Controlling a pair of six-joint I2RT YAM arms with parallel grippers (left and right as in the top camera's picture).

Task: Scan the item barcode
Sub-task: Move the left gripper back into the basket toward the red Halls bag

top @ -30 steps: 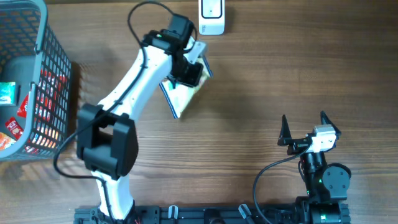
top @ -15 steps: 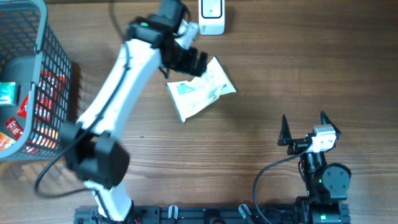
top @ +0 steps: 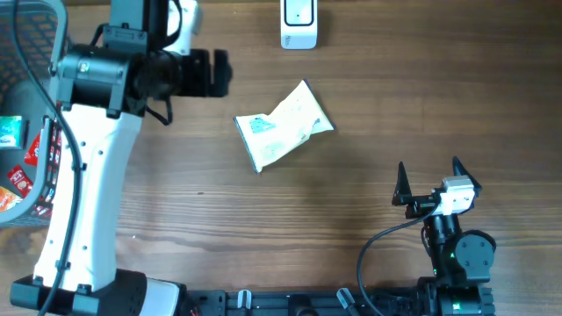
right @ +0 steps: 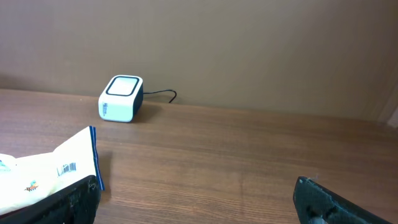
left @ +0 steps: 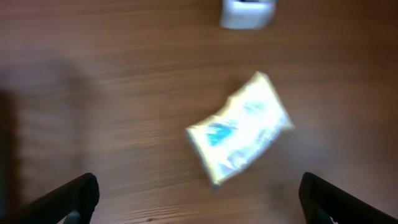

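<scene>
Partly cropped basket point(top: 25, 28), blurred packet point(left: 239, 128)

The counter point(top: 395, 105) is matt brown wood grain. The left hand point(top: 219, 73) is matt black plastic. Ahead of it, the packet point(top: 283, 128) is crinkled pale film and the scanner point(top: 299, 22) smooth white plastic.

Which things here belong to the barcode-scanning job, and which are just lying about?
Job: packet, lying on the table; scanner; left gripper, open.
Lying about: basket of other goods; right gripper, open and parked.
</scene>
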